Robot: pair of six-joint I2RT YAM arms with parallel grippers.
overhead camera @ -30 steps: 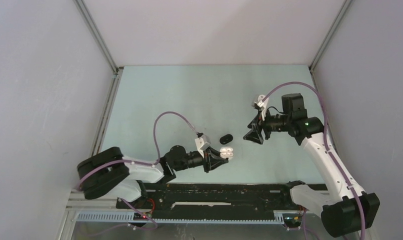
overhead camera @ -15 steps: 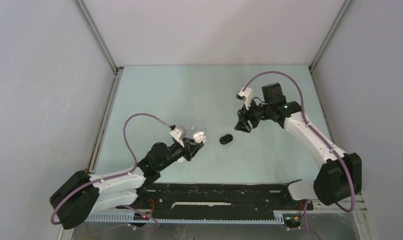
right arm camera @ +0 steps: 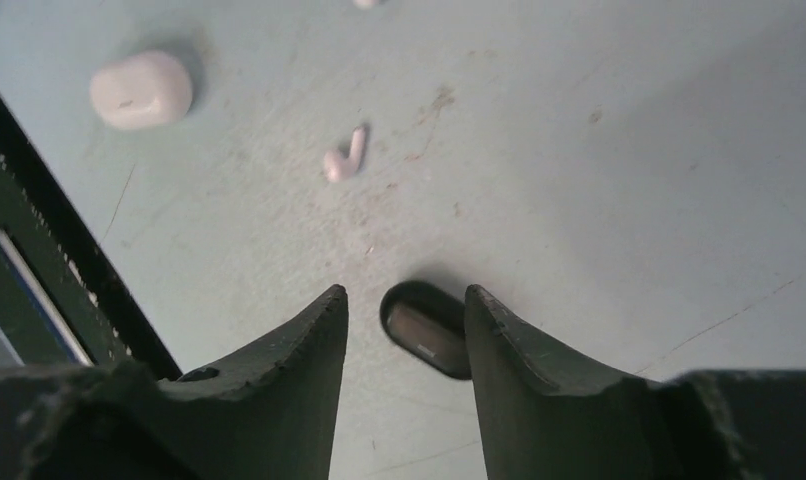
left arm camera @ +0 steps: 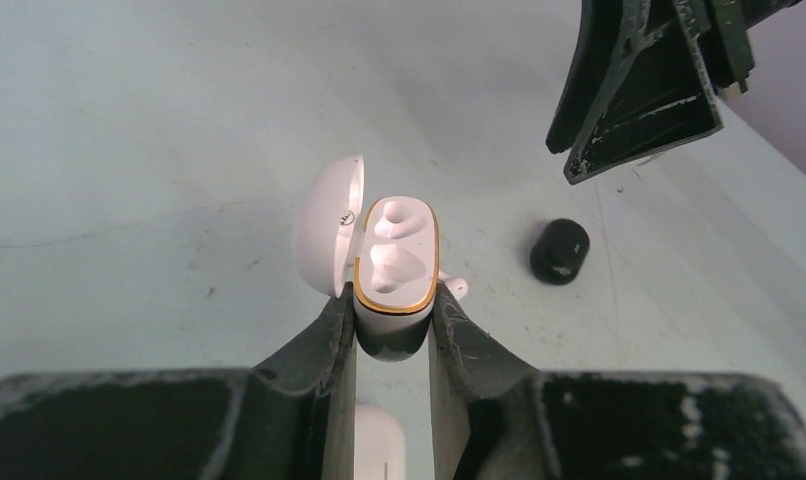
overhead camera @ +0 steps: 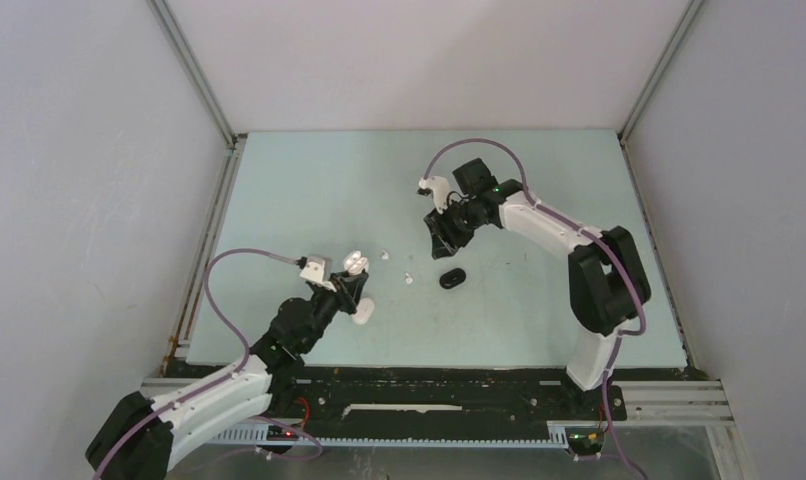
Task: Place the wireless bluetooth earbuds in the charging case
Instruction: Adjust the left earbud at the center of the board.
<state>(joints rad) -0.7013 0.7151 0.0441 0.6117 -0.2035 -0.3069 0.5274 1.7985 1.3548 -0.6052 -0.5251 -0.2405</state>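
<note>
My left gripper (left arm camera: 391, 300) is shut on an open white charging case (left arm camera: 396, 265) with a gold rim, lid (left arm camera: 329, 232) flipped left and both sockets empty. In the top view the left gripper (overhead camera: 351, 277) holds the case (overhead camera: 354, 262) above the table. One white earbud (overhead camera: 407, 279) lies right of it and shows in the right wrist view (right arm camera: 344, 160). Another earbud (overhead camera: 385, 256) lies farther back. My right gripper (right arm camera: 406, 295) is open, its fingers above a closed black case (right arm camera: 429, 332); in the top view the right gripper (overhead camera: 442, 243) is above and just behind the black case (overhead camera: 452, 277).
A closed white case (overhead camera: 364, 312) lies on the table under my left gripper and shows far left in the right wrist view (right arm camera: 141, 88). The black rail (overhead camera: 429, 390) runs along the table's near edge. Grey walls enclose the pale green table (overhead camera: 309, 190).
My left arm has swung left and back, carrying the open white case. My right arm has moved left and now hovers over the black case.
</note>
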